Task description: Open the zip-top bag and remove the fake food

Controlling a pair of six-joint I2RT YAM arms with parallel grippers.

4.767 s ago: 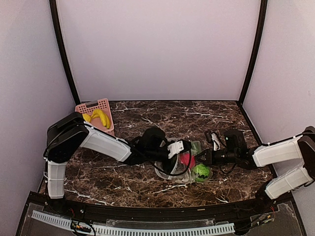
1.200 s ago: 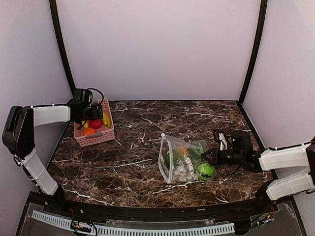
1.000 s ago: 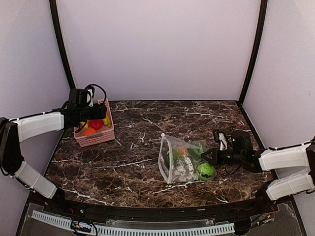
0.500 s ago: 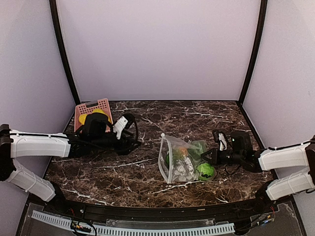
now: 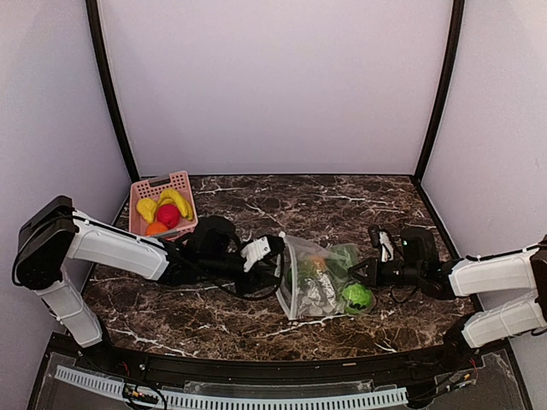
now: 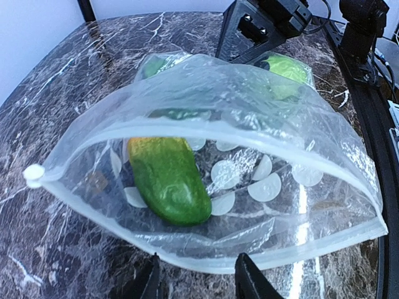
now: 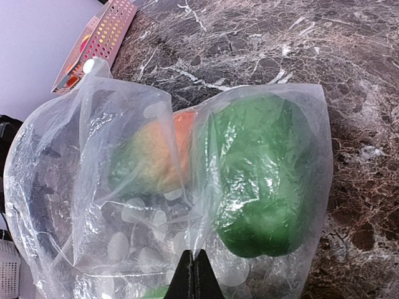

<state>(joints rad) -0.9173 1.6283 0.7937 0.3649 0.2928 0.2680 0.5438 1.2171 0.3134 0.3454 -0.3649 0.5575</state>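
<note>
Lab test booth: blank walls [image 5: 273,85], marble-look table [image 5: 342,192].

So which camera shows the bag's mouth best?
The left wrist: it looks straight into the mouth of the bag, which gapes wide. The top view shows the mouth only edge-on, by the left gripper. The right wrist shows the bag's other end, pinched in the right gripper.

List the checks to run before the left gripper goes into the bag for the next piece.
1. Mouth of the zip-top bag gapes open toward the left gripper: ok.
2. Left gripper open and empty, just outside the mouth: ok.
3. Right gripper shut on the bag's far end to anchor it: ok.
4. Target in sight: green piece lies just inside the mouth: ok.
5. Room for more in the pink basket: cannot tell.
</note>
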